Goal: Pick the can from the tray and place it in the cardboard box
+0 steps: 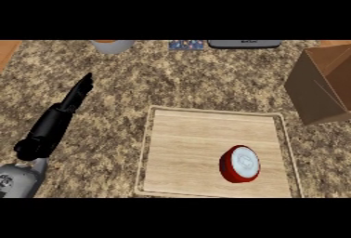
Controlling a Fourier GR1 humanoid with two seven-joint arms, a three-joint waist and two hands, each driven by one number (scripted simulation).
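The speckled worktop (205, 79) carries a wooden tray (188, 148), with the red can (240, 163) near its front right corner. A cardboard box (322, 86) stands at the right edge. The left hand (55, 123) keeps its fingers straight, holding nothing.

Top edge: a grey vessel (112, 45) is cut off, only its lower part showing; kind cannot be told. Beside it a blue patterned item (186, 44) is cropped and too small to identify. A dark flat object (244, 44) is also cropped, its marking unreadable.

Right edge: the cardboard box (322, 83) runs out of view; its far side and most of its inside are unseen.

Lower edge: the left forearm (19, 179) is cut off. The left hand (58, 116) is seen edge-on, straight fingers overlapping, palm hidden. The tray (216, 111) has its near rim right at the edge.

The can (239, 163) has a top marking too small to read.
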